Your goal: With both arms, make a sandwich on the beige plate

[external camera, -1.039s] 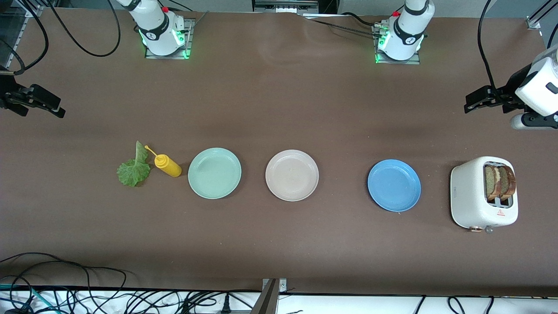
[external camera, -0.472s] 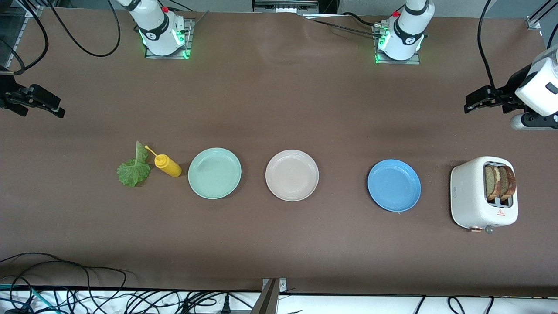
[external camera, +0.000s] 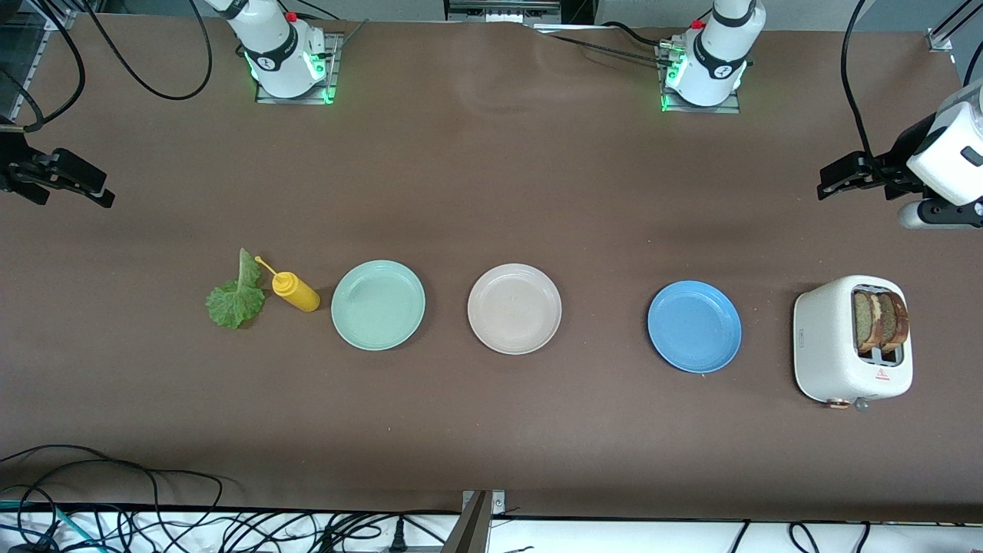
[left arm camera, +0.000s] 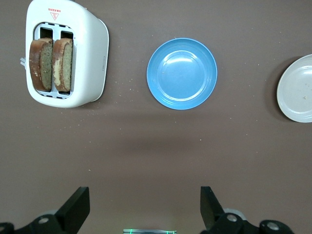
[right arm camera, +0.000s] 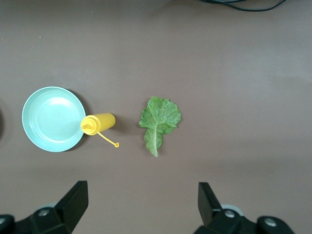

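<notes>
Both arms raised at the table ends, jaws wide apart.

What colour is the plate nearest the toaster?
Blue, clearest in the left wrist view, beside the toaster.

Beige plate (external camera: 514, 309) sits bare, open table all round; mint-green plate (external camera: 378, 305) and blue plate (external camera: 694, 326) flank it. Yellow bottle (external camera: 295, 291) crowds the lettuce (external camera: 234, 298).

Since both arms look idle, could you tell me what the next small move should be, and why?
Probably lower the left gripper toward the toaster: both bread slices stand in its slots, the beige plate is bare, and the jaws are open. The right gripper waits, open, above the table near the lettuce.
</notes>
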